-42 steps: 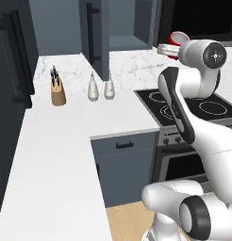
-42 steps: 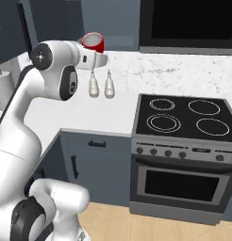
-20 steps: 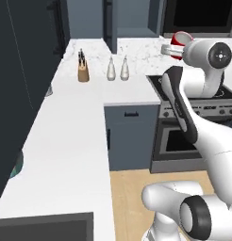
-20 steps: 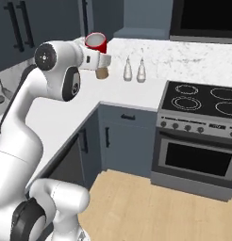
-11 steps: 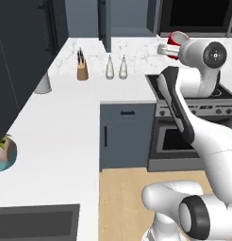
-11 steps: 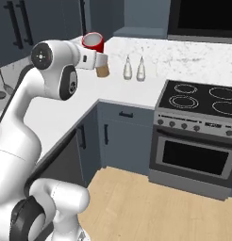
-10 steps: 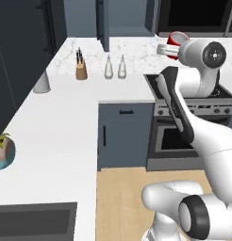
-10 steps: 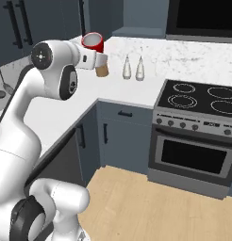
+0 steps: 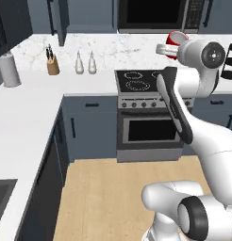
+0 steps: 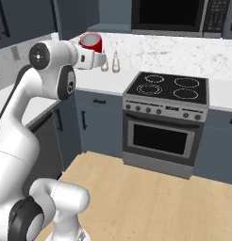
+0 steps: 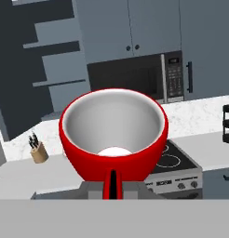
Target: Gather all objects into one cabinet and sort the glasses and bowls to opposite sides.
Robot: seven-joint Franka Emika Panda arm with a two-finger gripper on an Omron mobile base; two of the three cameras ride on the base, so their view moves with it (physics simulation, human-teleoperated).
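Observation:
My gripper [image 11: 112,189] is shut on a glossy red mug [image 11: 114,135] with a pale inside, held by its handle with the mouth facing the hand camera. From the base views the mug [image 9: 176,38] rides high at the end of the arm, above the stove's right side, with the gripper [image 9: 166,47] just beneath it. From the other side the mug [image 10: 91,43] and gripper [image 10: 97,57] hang over the counter left of the stove. An open slate-blue wall cabinet [image 11: 53,56] with flat shelves stands far ahead, upper left in the hand view. The other mugs and the wooden bowl are out of view.
A black stove [image 9: 141,80] with an oven sits under a microwave [image 9: 153,14]. On the counter [image 9: 28,103] to its left stand a knife block [image 9: 53,66], two bottles [image 9: 85,63] and a grey roll [image 9: 9,70]. Wooden floor [image 10: 151,202] lies open before the oven.
The whole scene has shifted: the base has moved back and turned, bringing the stove to the middle and more floor into sight. The red mug stays held high in the gripper.

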